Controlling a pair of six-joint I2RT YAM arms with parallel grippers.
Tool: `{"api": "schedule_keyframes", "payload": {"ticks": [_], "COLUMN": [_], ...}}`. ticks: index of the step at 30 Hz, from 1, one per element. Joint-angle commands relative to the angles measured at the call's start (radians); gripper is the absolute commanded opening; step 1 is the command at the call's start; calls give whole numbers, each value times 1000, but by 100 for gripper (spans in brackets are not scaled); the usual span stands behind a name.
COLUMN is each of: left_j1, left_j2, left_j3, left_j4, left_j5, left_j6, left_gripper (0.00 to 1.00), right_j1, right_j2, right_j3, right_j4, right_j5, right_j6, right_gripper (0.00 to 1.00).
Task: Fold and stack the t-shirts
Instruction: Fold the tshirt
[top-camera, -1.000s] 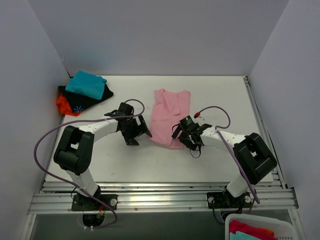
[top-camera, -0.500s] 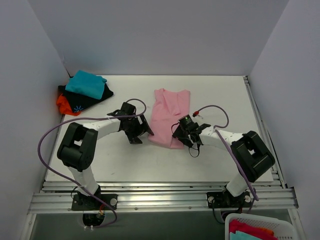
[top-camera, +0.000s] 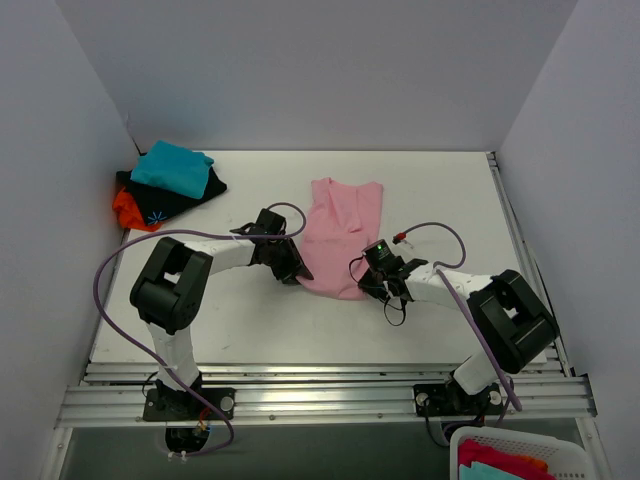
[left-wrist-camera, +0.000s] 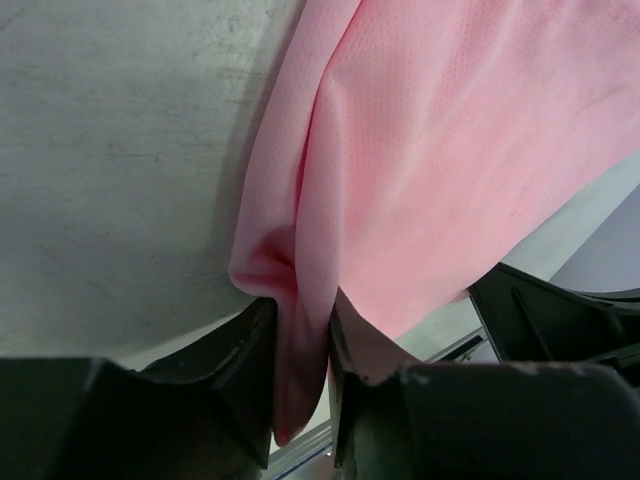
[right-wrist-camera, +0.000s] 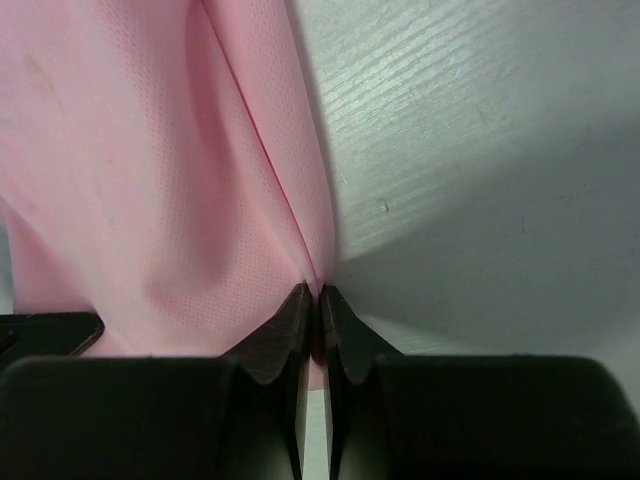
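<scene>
A light-pink t-shirt (top-camera: 341, 232) lies folded lengthwise in the middle of the white table. My left gripper (top-camera: 297, 273) is shut on a bunched fold at the shirt's near left corner; the left wrist view shows pink cloth (left-wrist-camera: 300, 360) pinched between the two fingers. At the near right corner my right gripper (top-camera: 363, 289) is shut on the shirt's edge, its fingertips (right-wrist-camera: 300, 315) pressed together on a thin pink fold. Folded t-shirts are stacked at the far left: teal (top-camera: 172, 168) on top, black with a blue starburst (top-camera: 160, 205) under it, orange-red (top-camera: 128, 210) at the bottom.
Grey walls close in the table on three sides. A metal rail (top-camera: 320, 400) runs along the near edge by the arm bases. A white basket (top-camera: 515, 458) with more coloured cloth sits at the bottom right, off the table.
My left gripper moved inward to the pink t-shirt's near left corner, my right stayed almost in place at the near right corner, and both closed on the cloth. The stack at the far left stayed as it was.
</scene>
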Motion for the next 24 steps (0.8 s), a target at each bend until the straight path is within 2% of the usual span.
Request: {"api": "schedule_keyframes", "payload": {"ticks": [1,2,7,14,18,24], "left_j1": [-15,-17,-23,-34,-37,-37], "left_j2": [45,52,33,-146,-272,-465], "left_j3": [30,35,50,-32,-130,-163], "left_j4": [10,6,-46,-163,-232,-353], "left_j5": [-33,-34,-45,-63,-51,-31], "left_j6": [5,7,23,69,71,60], "left_gripper": [31,23,3,2,2,3], "right_j1": [10,10,10,14,19,26], "right_j2": [1,-3,-33,-196,-319,-480], "right_j3": [-59,-60,-70,-87,-80,-12], "right_j4": [-150,-153,-175,-268,-383,-575], "right_j5": [4,7,15,13,15,12], "right_j6": [3,1,0,23,43,76], "right_gripper": [2,0,0,0,0,0]}}
